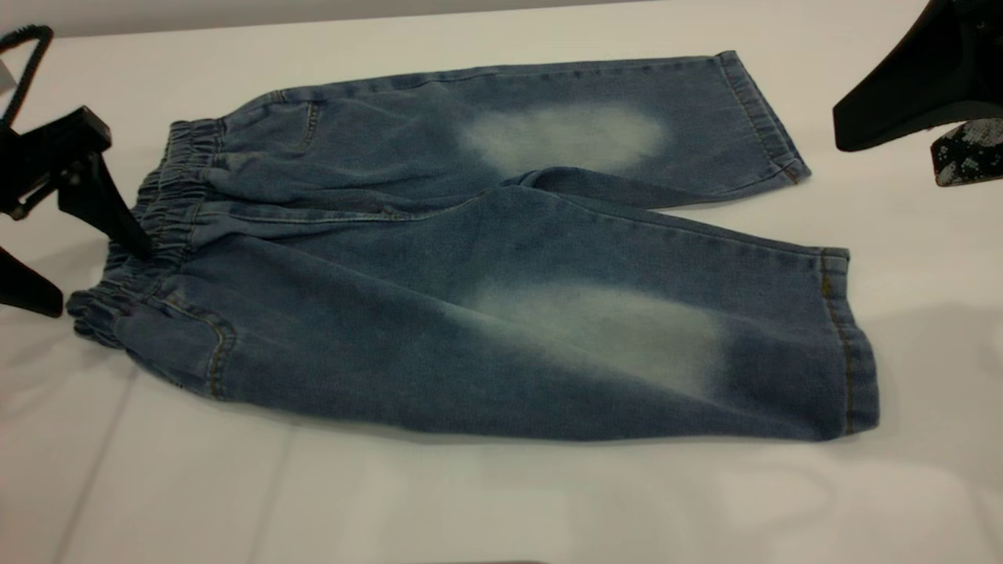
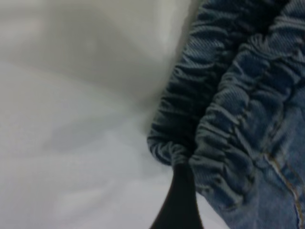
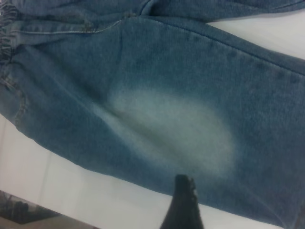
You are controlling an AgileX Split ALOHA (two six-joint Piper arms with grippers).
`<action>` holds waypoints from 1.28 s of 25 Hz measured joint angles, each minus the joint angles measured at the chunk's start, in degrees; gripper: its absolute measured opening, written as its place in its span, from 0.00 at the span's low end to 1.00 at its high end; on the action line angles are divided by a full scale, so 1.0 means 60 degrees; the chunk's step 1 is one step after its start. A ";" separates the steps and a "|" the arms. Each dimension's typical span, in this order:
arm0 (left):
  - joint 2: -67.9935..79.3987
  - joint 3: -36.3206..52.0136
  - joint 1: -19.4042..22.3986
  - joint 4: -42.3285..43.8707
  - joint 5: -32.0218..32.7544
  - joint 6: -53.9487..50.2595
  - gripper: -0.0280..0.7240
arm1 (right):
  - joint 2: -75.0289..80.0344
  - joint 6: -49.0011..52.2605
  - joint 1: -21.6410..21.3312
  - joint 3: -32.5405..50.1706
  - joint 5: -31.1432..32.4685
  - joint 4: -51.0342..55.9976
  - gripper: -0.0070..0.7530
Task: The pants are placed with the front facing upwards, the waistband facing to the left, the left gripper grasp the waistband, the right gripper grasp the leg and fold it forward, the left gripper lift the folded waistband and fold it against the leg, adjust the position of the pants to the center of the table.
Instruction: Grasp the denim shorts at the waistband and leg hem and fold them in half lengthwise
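On the white table [image 1: 501, 501] the pants [image 1: 486, 266] lie flat with the front up. Their long way runs across the table — the waistband [image 1: 157, 211] points to the left edge and the two leg hems point to the right edge. One leg lies nearer the far edge and one nearer the near edge. Each leg has a pale faded patch at the knee. The legs touch near the middle and spread apart a little at the hems.

The left gripper [image 1: 86, 235] is at the waistband. Its fingers are spread wide. One thin black finger [image 1: 110, 207] slants down and its tip touches the puckered band. The other finger [image 1: 27, 290] is lower, over the bare table just beside the band. It has no hold on the cloth. In the left wrist view one dark fingertip [image 2: 178, 200] sits right at the gathered edge of the waistband [image 2: 228, 119].

The right gripper [image 1: 917, 110] hangs near the far right corner of the table, apart from the hems. Much of it is cut off — only black parts show, so I cannot tell how far its fingers are open. In the right wrist view one dark fingertip [image 3: 183, 205] shows over the near leg of the pants [image 3: 167, 95].
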 joint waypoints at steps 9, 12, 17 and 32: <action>0.0670 -0.0018 0.0000 -0.0081 -0.0096 -0.0011 0.82 | 0.0000 -0.0018 0.0000 0.0000 -0.0048 0.0000 0.68; 0.0689 -0.0040 0.0000 -0.0081 -0.0131 -0.0019 0.82 | 0.0000 -0.0018 0.0000 0.0000 -0.0048 0.0000 0.68; 0.0942 -0.0059 0.0000 -0.0093 -0.0444 -0.0019 0.82 | 0.0000 -0.0018 0.0000 0.0000 -0.0167 0.0000 0.68; 0.1165 -0.0082 0.0000 -0.0116 -0.0678 0.0563 0.22 | 0.0004 -0.0018 0.0000 0.0000 -0.0178 0.0000 0.68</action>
